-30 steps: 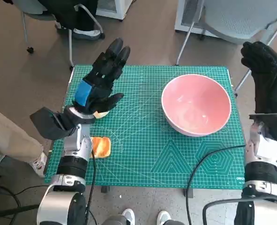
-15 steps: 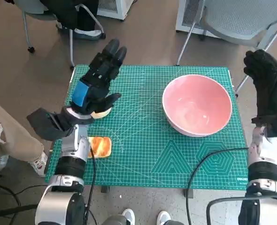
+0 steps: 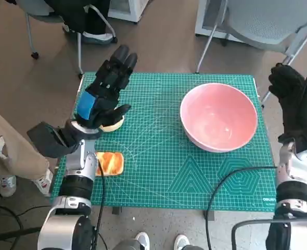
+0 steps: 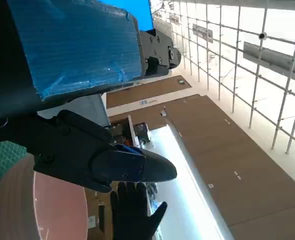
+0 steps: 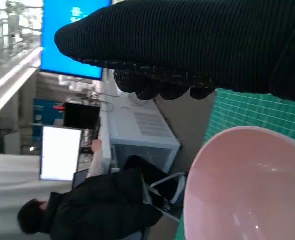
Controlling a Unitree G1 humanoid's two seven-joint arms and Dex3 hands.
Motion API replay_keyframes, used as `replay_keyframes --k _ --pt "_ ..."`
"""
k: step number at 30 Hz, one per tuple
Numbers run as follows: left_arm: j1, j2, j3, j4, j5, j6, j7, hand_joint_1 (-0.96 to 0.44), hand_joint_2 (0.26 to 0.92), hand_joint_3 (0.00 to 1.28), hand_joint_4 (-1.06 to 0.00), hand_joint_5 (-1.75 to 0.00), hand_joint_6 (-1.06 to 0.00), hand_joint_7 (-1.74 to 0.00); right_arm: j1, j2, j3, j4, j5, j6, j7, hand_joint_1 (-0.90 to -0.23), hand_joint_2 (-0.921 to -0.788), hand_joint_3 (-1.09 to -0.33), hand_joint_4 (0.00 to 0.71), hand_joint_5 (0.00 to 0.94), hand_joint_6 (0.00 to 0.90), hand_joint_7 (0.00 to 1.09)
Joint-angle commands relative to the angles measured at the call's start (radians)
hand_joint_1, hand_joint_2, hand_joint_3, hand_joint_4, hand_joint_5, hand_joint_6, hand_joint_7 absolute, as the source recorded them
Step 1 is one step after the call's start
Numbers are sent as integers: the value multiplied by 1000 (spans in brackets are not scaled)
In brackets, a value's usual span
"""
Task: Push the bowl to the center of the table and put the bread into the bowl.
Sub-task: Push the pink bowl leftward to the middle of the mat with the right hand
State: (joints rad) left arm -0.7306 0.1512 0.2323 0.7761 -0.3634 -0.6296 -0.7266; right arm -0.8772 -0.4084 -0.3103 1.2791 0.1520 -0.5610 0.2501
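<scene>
The right hand's fingers [image 3: 286, 80] are pointing up and lying loosely apart, clamped on nothing; the right hand [image 3: 296, 107] is hovering just off the worktop's right edge, beside the bowl [image 3: 218, 116] but apart from it. The left hand's fingers [image 3: 117, 65] are stretching out straight and apart, also holding nothing, and the left hand [image 3: 102, 94] is hanging above the worktop's left side, over a pale round thing [image 3: 112, 125] I cannot identify.

The bowl is sitting on the right half of the green mat [image 3: 164, 166], right of center. It is looking like smooth, stiff plastic or ceramic, probably fairly light, with a slick rounded wall. It should be slid rather than gripped: a flat glove pressing low on its right outer wall is likely keeping it from tipping, while a push near the rim could tilt it.

The bread [image 3: 109, 163] is lying at the mat's left edge, near the left forearm, well apart from the bowl. It is looking soft, light and crushable, so a gentle pinch across its sides should suit it best.
</scene>
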Motion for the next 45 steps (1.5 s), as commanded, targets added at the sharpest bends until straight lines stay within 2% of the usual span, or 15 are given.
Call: replay_keyframes --k 1,27,34,39,45 --pt "23 10 4 -30 -6 11 8 -647 921 248 -42 -3 -163 -47 27 10 -10 26 -4 49 -13 -624 -921 -898 111 1 90 232" --pt "49 32 11 -66 -7 19 20 -605 921 251 -44 -2 -168 -55 64 45 -29 41 -5 142 -43 -609 -921 -885 118 2 113 192" --pt "52 36 9 -71 -3 16 24 -601 921 254 -48 -4 -167 -56 72 54 -32 43 -8 150 -47 -621 -921 -873 118 1 116 184" --pt "54 37 7 -75 0 13 28 -595 921 255 -51 -4 -165 -57 78 62 -32 43 -9 153 -47 -658 -921 -843 123 3 121 175" --pt "58 40 6 -84 -1 18 31 -593 921 257 -51 -4 -164 -58 81 70 -29 43 -12 156 -49 -659 -921 -831 131 6 132 171"
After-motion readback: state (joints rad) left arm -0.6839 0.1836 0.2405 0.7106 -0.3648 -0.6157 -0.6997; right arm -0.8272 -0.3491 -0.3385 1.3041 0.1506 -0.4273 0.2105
